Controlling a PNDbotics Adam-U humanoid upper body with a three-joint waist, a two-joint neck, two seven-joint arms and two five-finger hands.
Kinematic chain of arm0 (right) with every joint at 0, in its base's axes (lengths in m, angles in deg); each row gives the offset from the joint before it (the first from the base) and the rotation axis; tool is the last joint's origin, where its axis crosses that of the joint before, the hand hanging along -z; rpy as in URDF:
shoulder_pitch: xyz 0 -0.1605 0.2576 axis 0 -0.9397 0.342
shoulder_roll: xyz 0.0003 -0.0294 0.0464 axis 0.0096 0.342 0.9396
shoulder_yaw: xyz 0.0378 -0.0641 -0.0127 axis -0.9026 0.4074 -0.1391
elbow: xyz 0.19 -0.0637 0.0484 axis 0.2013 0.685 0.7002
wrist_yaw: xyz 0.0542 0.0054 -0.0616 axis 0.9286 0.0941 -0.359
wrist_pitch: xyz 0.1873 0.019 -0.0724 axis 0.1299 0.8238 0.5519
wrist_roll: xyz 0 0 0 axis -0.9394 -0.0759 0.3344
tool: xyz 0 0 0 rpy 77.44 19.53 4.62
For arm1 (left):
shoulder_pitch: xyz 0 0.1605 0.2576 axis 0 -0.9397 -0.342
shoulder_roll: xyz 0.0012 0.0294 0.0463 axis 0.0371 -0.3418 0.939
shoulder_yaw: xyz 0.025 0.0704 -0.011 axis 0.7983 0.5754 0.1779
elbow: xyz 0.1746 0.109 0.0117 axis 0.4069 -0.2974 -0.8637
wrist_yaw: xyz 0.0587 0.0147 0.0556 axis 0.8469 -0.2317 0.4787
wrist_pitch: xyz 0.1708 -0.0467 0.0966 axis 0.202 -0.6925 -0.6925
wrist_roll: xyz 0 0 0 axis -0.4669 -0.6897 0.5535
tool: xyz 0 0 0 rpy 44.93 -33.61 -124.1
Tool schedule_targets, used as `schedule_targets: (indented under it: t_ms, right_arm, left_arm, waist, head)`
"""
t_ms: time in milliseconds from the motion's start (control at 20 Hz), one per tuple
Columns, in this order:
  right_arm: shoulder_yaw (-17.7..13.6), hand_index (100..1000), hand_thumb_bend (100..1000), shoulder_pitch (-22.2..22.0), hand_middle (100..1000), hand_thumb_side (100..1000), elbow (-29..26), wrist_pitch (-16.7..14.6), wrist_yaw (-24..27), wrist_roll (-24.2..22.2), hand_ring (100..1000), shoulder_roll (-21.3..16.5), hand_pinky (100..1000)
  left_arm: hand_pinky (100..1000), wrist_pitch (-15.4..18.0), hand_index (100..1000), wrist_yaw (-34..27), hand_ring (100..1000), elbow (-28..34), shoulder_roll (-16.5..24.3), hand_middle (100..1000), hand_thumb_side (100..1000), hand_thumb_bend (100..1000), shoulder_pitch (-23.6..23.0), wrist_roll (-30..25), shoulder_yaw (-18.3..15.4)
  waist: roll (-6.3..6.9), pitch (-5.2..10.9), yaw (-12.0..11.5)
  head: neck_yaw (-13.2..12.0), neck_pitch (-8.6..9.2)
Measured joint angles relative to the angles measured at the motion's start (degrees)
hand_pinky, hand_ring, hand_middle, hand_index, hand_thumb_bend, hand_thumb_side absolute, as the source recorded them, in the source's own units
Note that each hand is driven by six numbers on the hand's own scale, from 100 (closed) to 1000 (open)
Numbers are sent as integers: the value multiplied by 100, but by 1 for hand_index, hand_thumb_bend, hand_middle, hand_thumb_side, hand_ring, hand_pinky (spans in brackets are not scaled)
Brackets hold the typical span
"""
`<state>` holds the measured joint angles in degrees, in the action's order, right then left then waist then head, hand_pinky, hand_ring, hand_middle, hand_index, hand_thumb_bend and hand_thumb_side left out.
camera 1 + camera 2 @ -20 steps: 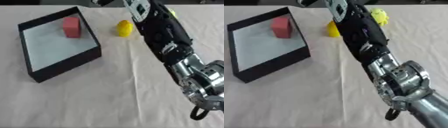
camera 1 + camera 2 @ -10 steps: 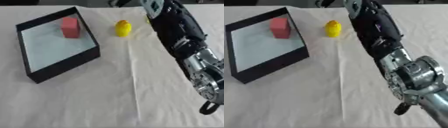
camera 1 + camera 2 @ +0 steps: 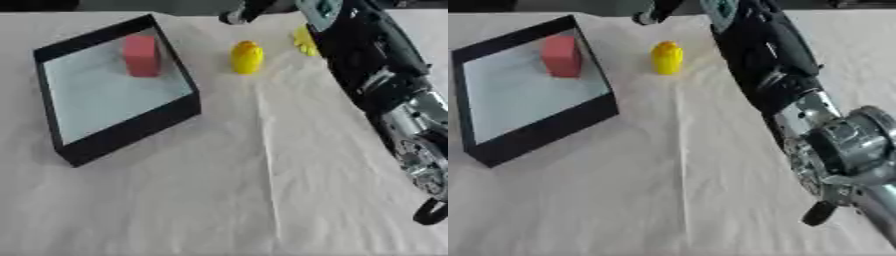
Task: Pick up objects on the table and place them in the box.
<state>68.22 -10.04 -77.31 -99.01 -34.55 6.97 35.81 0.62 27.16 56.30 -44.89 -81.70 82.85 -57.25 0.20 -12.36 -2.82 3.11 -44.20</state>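
Note:
A black box (image 3: 131, 131) with a pale floor stands at the left, and a red block (image 3: 141, 55) lies in its far corner. On the cloth to the right of the box sits a yellow rounded object (image 3: 247, 57). A second, yellow-green thing (image 3: 304, 41) shows just behind my right arm (image 3: 367, 60), partly hidden by it. The arm runs from the lower right up to the top edge. My right hand (image 3: 248, 10) is cut off by that edge, above and beyond the yellow object. My left hand shows in neither view.
A white cloth with a lengthwise crease (image 3: 267, 165) covers the table. My right forearm and its silver joints (image 3: 842, 145) fill the right side. Bare cloth lies in front of the box and through the middle.
My right arm has swung to the right and still crosses the yellow-green thing. The box, block and yellow object have stayed put.

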Motion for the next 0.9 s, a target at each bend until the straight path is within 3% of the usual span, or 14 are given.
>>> schedule_targets:
  t_ms: [250, 700, 900]
  right_arm:
    - [120, 909, 428, 21, 784, 176, 0, -182, 9, -468, 892, -86, 936]
    - [105, 921, 440, 68, 798, 262, 161, -296, -225, -1083, 897, -222, 935]
    - [101, 922, 459, 74, 797, 254, 244, -388, -224, -1347, 896, -286, 934]
  left_arm:
    - [889, -13, 789, 0, 745, 0, 1, 769, 875, 143, -11, -24, 0]
    - [889, -19, 788, 12, 745, -1, 1, 769, 875, 143, -18, -69, 0]
    - [889, -19, 788, 22, 745, -1, 1, 769, 864, 144, -20, -70, -2]
  waist:
    - [-4, 9, 0]
    - [-36, 13, 26]
    - [-38, 23, 35]
  head:
    - [-3, 0]
    - [-27, 0]
    - [-28, 0]
